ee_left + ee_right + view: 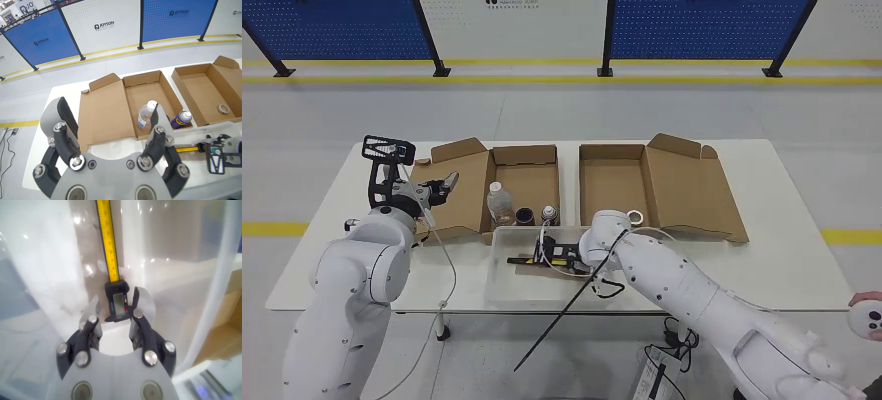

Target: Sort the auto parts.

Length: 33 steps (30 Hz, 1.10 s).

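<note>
step in hand: pick-up of the digital caliper (118, 305) from the clear bin (504, 290) at the counter's near edge. the right end effector (116, 296) is down inside the bin, released, its fingers (137, 294) straddling the caliper's display head; one pad sits just beside the housing and the other stands apart from it. judged not yet gripped.

next move calls for: clenching squarely on the head, then a level lift, since the long yellow beam could catch the bin wall.

left end effector (109, 106): released and holding nothing, poised above the flap of the left box (143, 79), which contains a bottle (144, 117) and a spray can (181, 119). the right box (191, 70) contains a metal ring (223, 108).
</note>
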Motion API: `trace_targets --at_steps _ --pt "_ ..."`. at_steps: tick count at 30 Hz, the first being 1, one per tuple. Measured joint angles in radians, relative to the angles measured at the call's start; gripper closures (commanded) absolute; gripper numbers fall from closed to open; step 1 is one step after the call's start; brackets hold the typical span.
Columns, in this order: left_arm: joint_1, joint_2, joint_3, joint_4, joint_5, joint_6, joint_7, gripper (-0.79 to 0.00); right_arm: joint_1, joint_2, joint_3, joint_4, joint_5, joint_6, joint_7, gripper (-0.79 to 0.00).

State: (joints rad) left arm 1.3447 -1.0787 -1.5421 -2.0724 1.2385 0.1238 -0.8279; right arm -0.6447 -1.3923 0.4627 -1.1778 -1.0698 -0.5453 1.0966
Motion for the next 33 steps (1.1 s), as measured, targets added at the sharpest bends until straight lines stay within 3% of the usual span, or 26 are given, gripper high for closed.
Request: trace_targets --at_steps 16,33 --pt "0.000 0.000 0.000 0.000 0.000 0.000 0.000 -0.785 0.005 -0.035 -0.019 0.044 0.039 -0.045 -0.022 -0.348" --pt "0.000 0.000 0.000 0.000 0.000 0.000 0.000 -0.785 -0.030 -0.017 0.033 -0.036 0.049 0.002 0.035 -0.360"
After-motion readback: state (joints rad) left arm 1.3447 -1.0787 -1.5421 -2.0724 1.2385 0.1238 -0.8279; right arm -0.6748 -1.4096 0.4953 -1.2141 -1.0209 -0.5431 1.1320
